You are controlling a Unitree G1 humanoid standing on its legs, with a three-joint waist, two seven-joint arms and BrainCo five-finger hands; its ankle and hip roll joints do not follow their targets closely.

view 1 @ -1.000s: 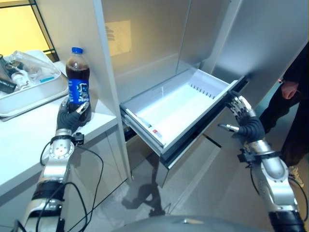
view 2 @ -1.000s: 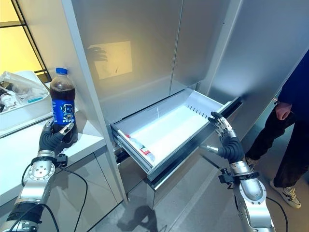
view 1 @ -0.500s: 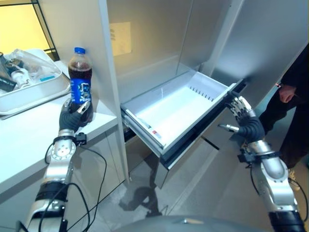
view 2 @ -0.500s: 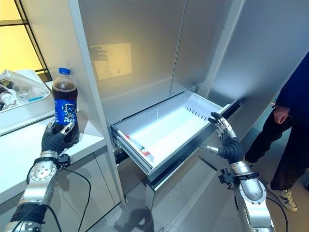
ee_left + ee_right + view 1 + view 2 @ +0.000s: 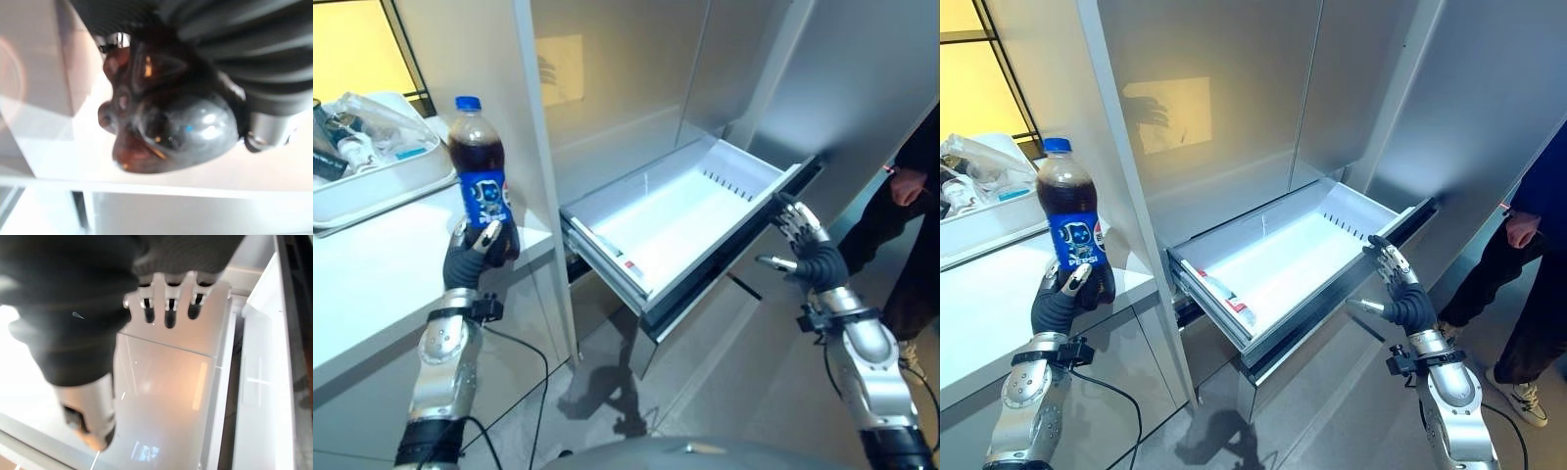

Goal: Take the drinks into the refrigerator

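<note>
**Bottle in left hand, drawer open**

Now the left hand point(image 5: 478, 257) grips a cola bottle point(image 5: 481, 176) by its base, fingers wrapped round it, held upright just above the counter point(image 5: 372, 284) edge. The bottle has a blue cap, dark drink and a blue label; the label's print goes unread. Behind the hand, further along the counter, sits a white tray point(image 5: 374, 178) of clutter. To the hand's right the fridge point(image 5: 1234, 117) drawer point(image 5: 675, 220) stands pulled out, white inside, with a small packet at its front edge. The right hand point(image 5: 800, 250) is just beside the drawer's far front corner, fingers straight and spread, holding nothing. A person point(image 5: 1528, 255) stands past that hand.
</note>
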